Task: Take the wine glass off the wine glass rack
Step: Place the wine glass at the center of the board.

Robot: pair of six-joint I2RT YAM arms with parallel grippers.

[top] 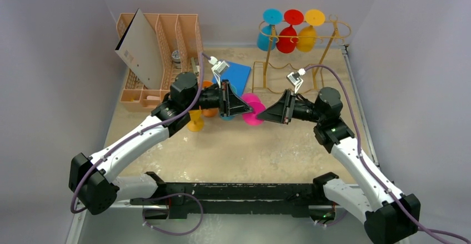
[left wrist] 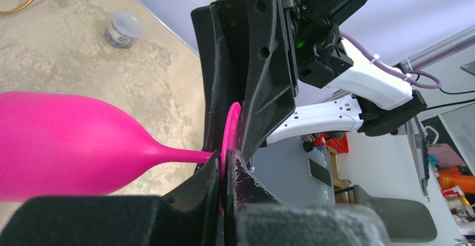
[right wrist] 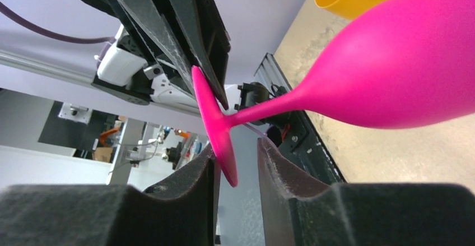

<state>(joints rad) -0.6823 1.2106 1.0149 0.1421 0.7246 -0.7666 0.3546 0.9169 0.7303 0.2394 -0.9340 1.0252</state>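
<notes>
My left gripper [left wrist: 227, 165]: my jaws are squeezed tight on the flat round foot of the pink wine glass [left wrist: 67, 145]. I am holding it.
My right gripper [right wrist: 236, 151]: my jaws are apart. The edge of the same pink foot sits in the gap between them. It is very close to one finger [right wrist: 185, 190]. I can see a space between it and the other finger, so I am not pinching it.
How my grippers meet: they point at each other, tip to tip, over the middle of the table [top: 250, 149].
Pink wine glass: it hangs upside down in the air, with the stem upright. It is in front of the wine glass rack [top: 268, 60] and not touching it.
Wine glass rack: it stands at the back. A blue glass [top: 269, 30], a red glass [top: 289, 33] and a yellow glass [top: 309, 33] hang on it with their feet up.
Other things: a peach file box [top: 166, 33], a blue sheet [top: 236, 74] and a yellow cup [top: 195, 123].
Writing: a little jar [left wrist: 123, 27] has a dark band around it. It is too blurry to read.
</notes>
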